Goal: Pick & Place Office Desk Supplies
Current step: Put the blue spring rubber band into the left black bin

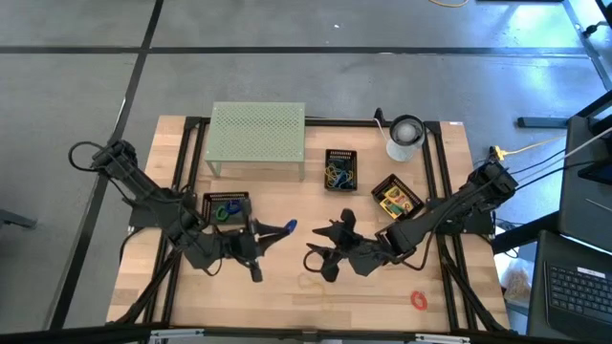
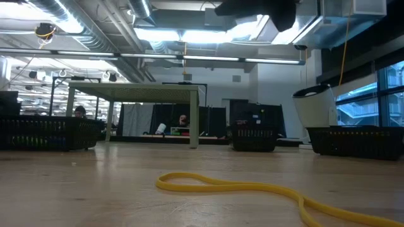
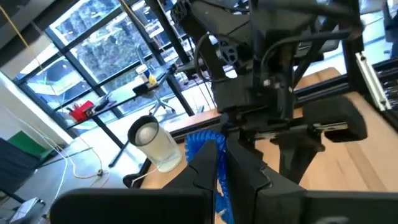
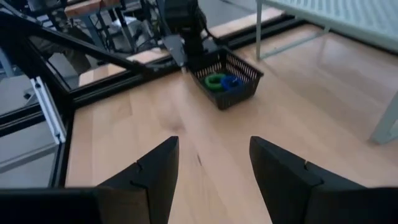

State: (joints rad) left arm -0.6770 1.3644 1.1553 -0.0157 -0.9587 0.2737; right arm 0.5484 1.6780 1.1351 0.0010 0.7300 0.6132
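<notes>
High view: the left gripper point(image 1: 273, 232) sits mid-table with its fingers clamped on a blue loop clip point(image 1: 287, 226), just beside a black basket point(image 1: 227, 207); the right gripper point(image 1: 335, 247) faces it, fingers apart and empty. Low view: a yellow rubber band point(image 2: 252, 189) lies flat on the table point(image 2: 95, 183). Wrist views: the blue clip shows pinched between the left fingers point(image 3: 249, 177), while a green clip point(image 4: 216, 80) lies in the basket well ahead of the spread right fingers point(image 4: 155, 171).

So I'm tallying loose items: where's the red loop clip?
In the high view the red loop clip lies alone on the table's front right, below the right gripper.
</notes>
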